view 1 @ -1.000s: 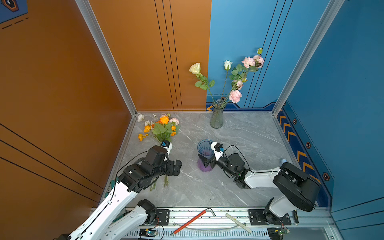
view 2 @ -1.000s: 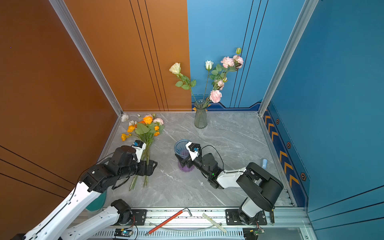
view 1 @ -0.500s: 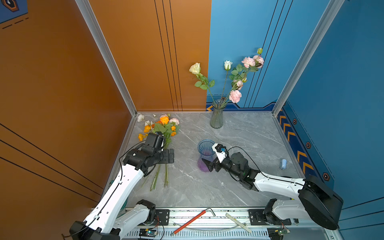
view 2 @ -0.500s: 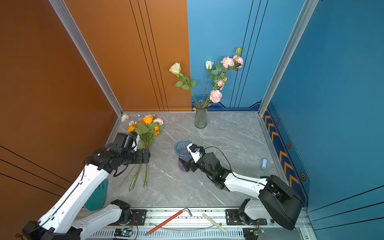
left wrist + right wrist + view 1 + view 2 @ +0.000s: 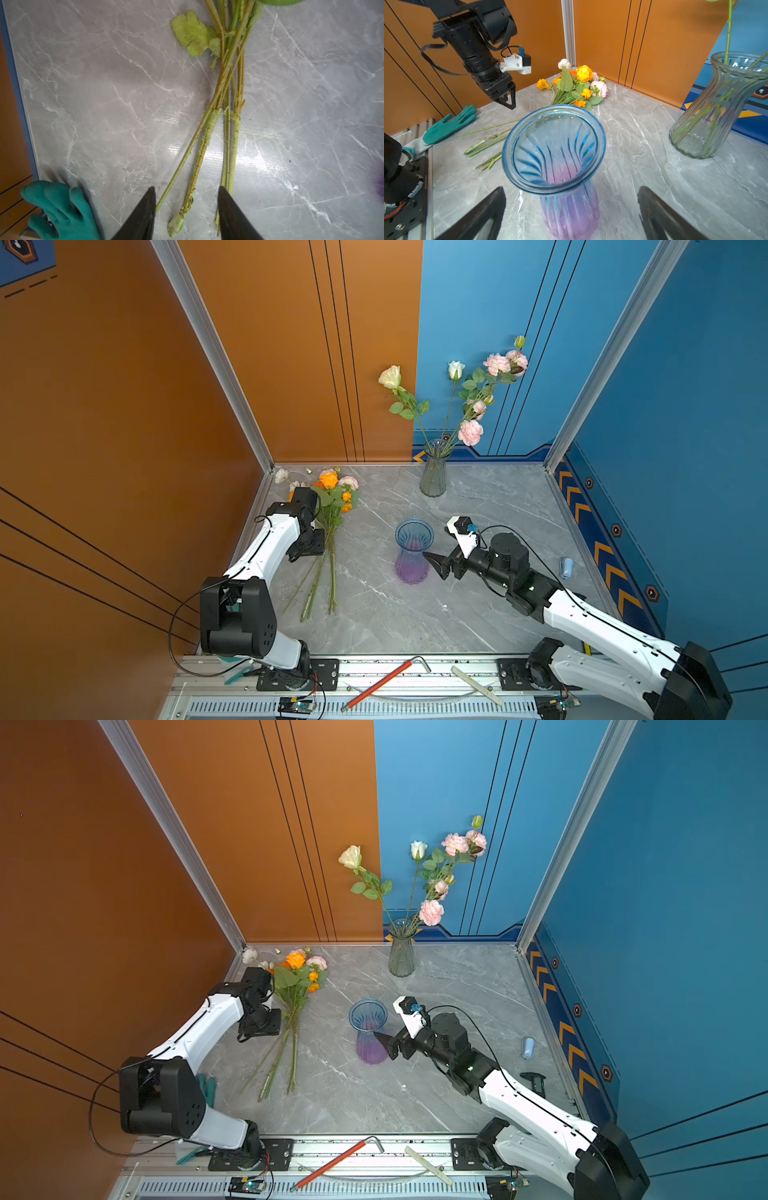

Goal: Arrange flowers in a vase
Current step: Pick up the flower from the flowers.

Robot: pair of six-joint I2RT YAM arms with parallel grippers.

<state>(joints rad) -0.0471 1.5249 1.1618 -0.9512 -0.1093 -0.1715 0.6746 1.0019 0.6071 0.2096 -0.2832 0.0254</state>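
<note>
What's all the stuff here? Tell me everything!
table: one, grey marble
flowers: one bunch, orange, pink and white, lying in the back left corner
blue vase: one, blue fading to purple, mid-table, empty
clear vase: one, see-through, by the back wall
tall flowers: several, pink and white, in the clear vase
glove: one, green, left edge
tool: one, red, front rail
small thing: one, blue, right edge
left gripper: one, black, open over the bunch's stems
right gripper: one, black, open, just right of the blue vase

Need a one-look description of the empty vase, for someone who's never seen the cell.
Start at the grey marble tabletop; near its middle stands the blue-to-purple vase. Unlike the clear vase by the back wall, it is tinted and empty.
</note>
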